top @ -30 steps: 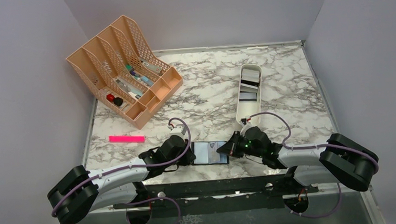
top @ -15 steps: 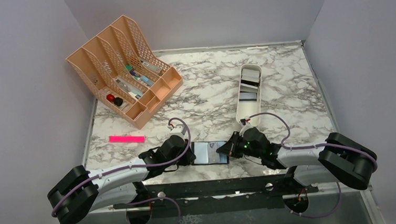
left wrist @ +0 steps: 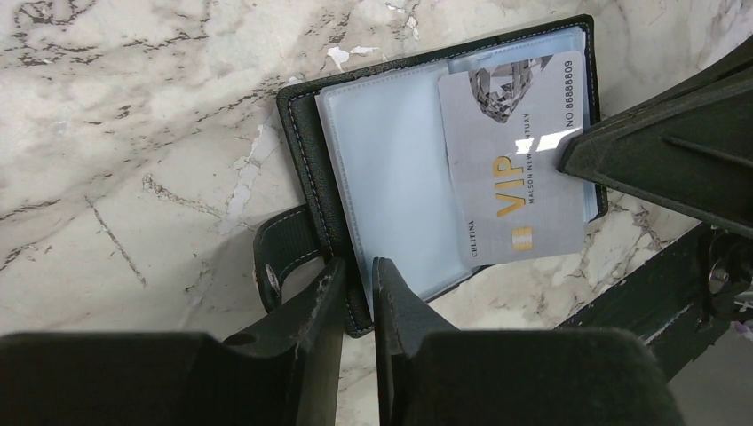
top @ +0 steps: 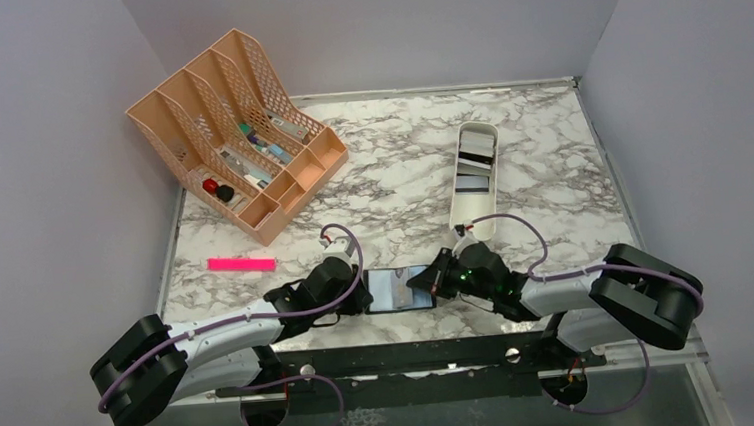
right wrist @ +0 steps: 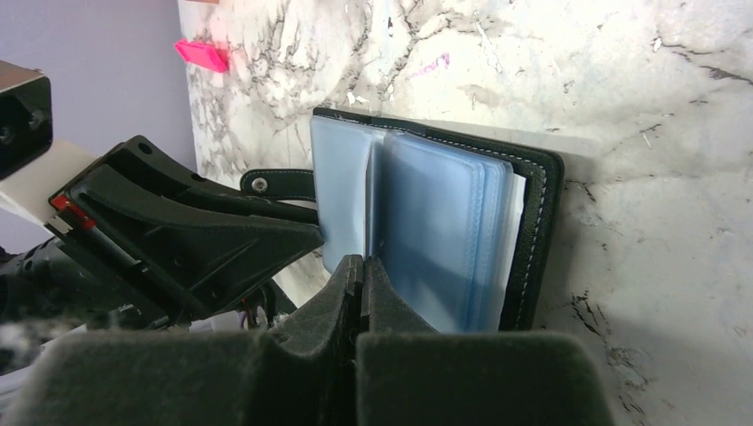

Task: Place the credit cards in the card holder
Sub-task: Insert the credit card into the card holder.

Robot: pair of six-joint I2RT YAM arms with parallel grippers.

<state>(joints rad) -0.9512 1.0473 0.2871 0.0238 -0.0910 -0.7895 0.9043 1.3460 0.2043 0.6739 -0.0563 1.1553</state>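
At the tabletop's [top: 392,197] near edge, left end effector [left wrist: 355,280] clamps the open card holder [left wrist: 311,169]; right end effector [right wrist: 360,271] pinches a VIP card [left wrist: 515,177], seemingly not yet sleeved; more credit cards [top: 477,149] lie in a tray [top: 457,195].

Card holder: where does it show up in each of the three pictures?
Top external: card holder low centre, between left gripper and right gripper.
Left wrist: card holder centre, open, VIP card on it.
Right wrist: card holder centre, sleeves fanned.
Shared landmark: left gripper clamping its edge.
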